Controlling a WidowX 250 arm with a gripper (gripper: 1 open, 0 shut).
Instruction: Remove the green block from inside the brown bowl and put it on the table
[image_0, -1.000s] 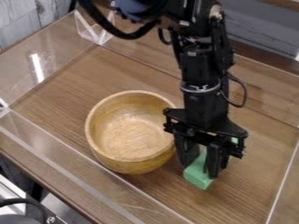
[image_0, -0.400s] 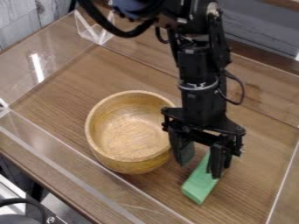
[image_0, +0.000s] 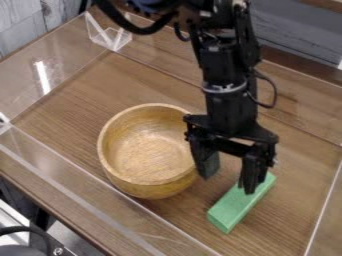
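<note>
Far left: a clear acrylic wall (image_0: 54, 60) borders the table (image_0: 120, 95) and continues along the near edge. The table surface is brown wood grain.

Left of centre: the brown bowl (image_0: 150, 150) sits upright on the table. It is round, thick-walled and light brown, with a pale grainy interior. Nothing is visible inside it.

Centre to right: the black robot arm (image_0: 221, 60) descends from the top of the view, with dark cables looped near its upper section. The hand (image_0: 230, 172) points steeply downward, just beside the bowl's right rim. Its two fingers stand wide apart — nothing is clamped between them. One finger (image_0: 210, 163) hangs close to the bowl's outer wall; whether it touches the wall cannot be determined. The other finger reaches down to the upper end of the green block (image_0: 241, 203); contact at that point cannot be confirmed.

Lower right: the green block lies flat on the table, outside the bowl and to its lower right. It is an elongated bright green bar, set diagonally — the near end points toward the front edge, the far end sits under the hand. The block and the bowl are near each other but apart.
</note>
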